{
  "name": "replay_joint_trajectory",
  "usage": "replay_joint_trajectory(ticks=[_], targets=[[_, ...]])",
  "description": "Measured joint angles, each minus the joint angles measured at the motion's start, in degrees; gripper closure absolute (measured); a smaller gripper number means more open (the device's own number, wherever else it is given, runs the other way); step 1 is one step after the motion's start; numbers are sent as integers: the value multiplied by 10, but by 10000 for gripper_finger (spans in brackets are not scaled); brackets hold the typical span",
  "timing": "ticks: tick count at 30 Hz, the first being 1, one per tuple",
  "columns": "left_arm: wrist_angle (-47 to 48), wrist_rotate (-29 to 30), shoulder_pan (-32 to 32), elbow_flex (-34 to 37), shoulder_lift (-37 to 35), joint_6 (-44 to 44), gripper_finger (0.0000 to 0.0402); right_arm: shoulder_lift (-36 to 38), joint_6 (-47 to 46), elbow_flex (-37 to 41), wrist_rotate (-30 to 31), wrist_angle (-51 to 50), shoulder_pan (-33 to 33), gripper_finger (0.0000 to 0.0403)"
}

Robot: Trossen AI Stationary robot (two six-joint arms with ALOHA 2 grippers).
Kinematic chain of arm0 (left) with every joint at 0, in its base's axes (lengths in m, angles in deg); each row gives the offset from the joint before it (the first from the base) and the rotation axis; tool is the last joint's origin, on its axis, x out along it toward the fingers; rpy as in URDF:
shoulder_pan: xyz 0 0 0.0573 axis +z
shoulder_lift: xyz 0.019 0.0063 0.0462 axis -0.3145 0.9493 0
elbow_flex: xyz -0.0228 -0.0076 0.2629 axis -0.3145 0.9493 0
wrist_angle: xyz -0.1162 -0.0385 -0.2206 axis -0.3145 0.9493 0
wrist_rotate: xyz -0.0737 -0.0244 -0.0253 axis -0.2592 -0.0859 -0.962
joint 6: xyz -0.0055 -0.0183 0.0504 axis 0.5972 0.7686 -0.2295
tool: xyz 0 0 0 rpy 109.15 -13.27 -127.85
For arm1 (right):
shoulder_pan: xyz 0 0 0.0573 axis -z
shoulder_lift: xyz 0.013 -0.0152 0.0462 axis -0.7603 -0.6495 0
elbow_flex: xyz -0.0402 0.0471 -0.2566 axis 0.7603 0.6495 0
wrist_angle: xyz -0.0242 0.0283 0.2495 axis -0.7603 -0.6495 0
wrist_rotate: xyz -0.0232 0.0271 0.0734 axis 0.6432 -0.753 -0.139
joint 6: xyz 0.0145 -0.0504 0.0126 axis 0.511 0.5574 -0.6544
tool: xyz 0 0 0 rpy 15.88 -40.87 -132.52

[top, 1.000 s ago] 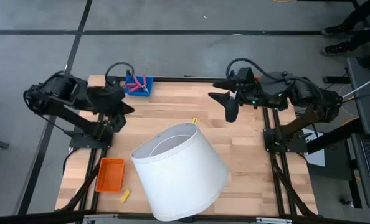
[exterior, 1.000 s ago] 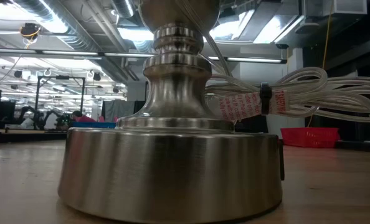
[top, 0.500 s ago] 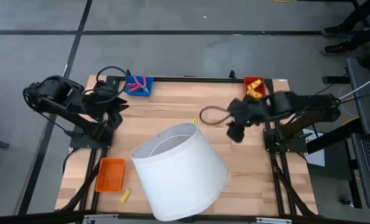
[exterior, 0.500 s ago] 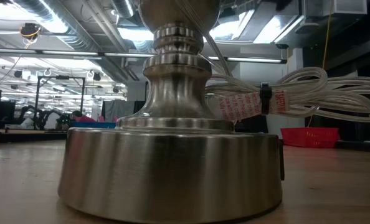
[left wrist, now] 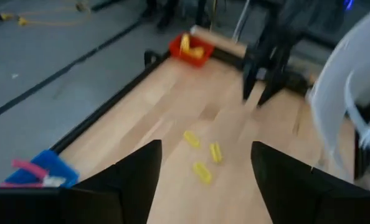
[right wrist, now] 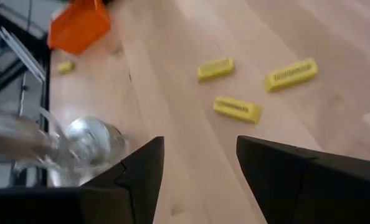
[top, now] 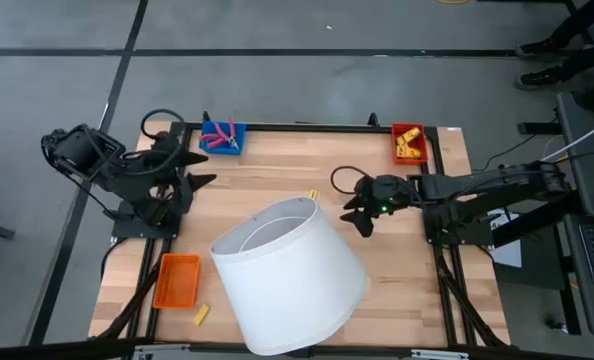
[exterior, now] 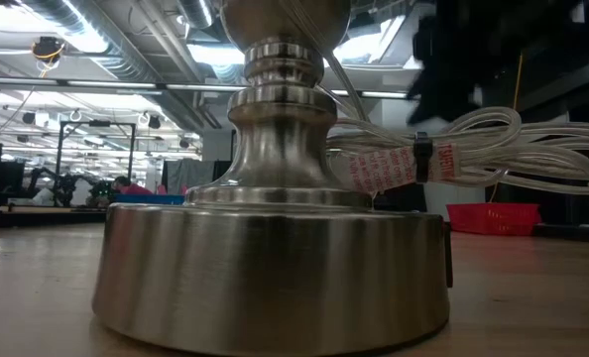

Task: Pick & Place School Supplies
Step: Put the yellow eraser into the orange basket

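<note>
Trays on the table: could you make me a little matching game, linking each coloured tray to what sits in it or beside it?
Things:
1. blue tray
2. red tray
3. orange tray

Descriptions:
A. holds yellow pieces, far right corner
B. nothing visible inside, a yellow piece lies just outside it
C. holds a pink-handled tool, far left

Pairs: 1-C, 2-A, 3-B

Probably lab: exposed ceiling ducts point(exterior: 96, 45)

Three yellow ridged blocks point(right wrist: 237, 108) are lying flat on the bare wood, close together but apart. A pink-handled scissor-like tool point(top: 220, 135) is resting in the blue tray point(top: 209, 145).
</note>
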State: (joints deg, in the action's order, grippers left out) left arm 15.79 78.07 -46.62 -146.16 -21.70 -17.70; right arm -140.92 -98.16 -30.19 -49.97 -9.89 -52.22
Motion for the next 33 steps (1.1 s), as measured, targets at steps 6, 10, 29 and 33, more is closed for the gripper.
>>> replay_joint_trajectory(ticks=[6,10,29,33], targets=[[-49,64,-7,0,-3,31,158,-40,12,88,-76,155,70,197],[-77,89,-7,0,-3,43,159,-79,44,104,-81,172,105,197],[-188,138,-7,0,9,-11,170,-286,-23,101,-208,470,155,227],[-189,138,-7,0,9,-8,172,-296,-93,101,-220,492,144,236]])
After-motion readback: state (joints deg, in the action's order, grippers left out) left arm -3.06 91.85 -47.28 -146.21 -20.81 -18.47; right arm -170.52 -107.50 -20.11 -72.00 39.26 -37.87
